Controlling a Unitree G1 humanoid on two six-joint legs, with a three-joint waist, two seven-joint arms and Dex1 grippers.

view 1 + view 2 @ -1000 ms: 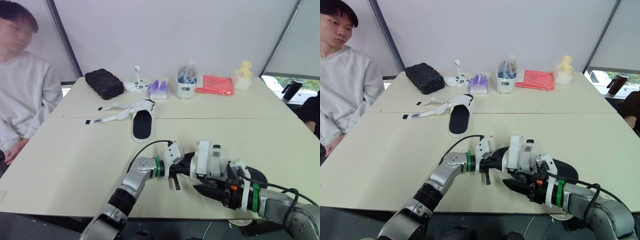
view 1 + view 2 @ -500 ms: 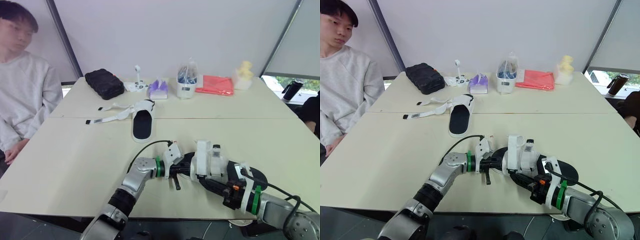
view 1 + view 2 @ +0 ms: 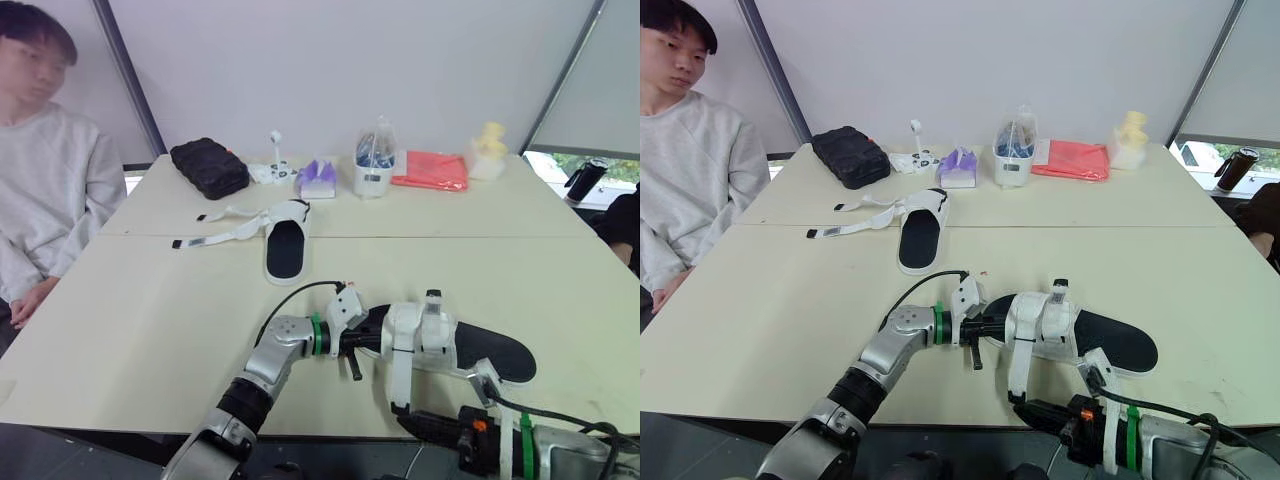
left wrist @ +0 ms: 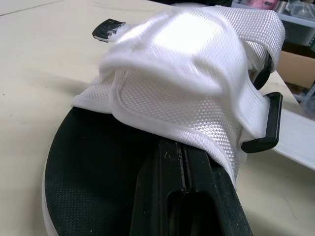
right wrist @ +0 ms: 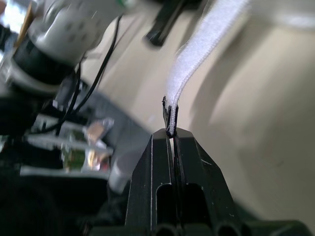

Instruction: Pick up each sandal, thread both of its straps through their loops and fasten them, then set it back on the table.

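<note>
The near sandal (image 3: pixel 470 347), black sole with a white mesh upper, lies near the table's front edge. My left gripper (image 3: pixel 368 338) is shut on the toe-side edge of its upper (image 4: pixel 187 98); the black fingers (image 4: pixel 183 189) clamp the mesh. A white strap (image 3: pixel 399 365) runs from the upper toward the table's front edge. My right gripper (image 3: pixel 408 418) is shut on the strap tip (image 5: pixel 171 120) there. A black loop (image 4: pixel 268 123) sticks out beside the upper. The far sandal (image 3: pixel 285 246) lies flat at mid-table with its loose straps (image 3: pixel 218 232) spread to the left.
Along the back edge stand a black pouch (image 3: pixel 208 166), a purple tissue pack (image 3: pixel 318 180), a bagged container (image 3: pixel 373 162), a red cloth (image 3: pixel 430 170) and a yellow object (image 3: pixel 488 145). A person in a grey sweater (image 3: pixel 45 190) sits at the left.
My right gripper has shut on the strap tip and drawn back toward the table's front edge, pulling the strap out straight and uncovering the sole. The left gripper has held still.
</note>
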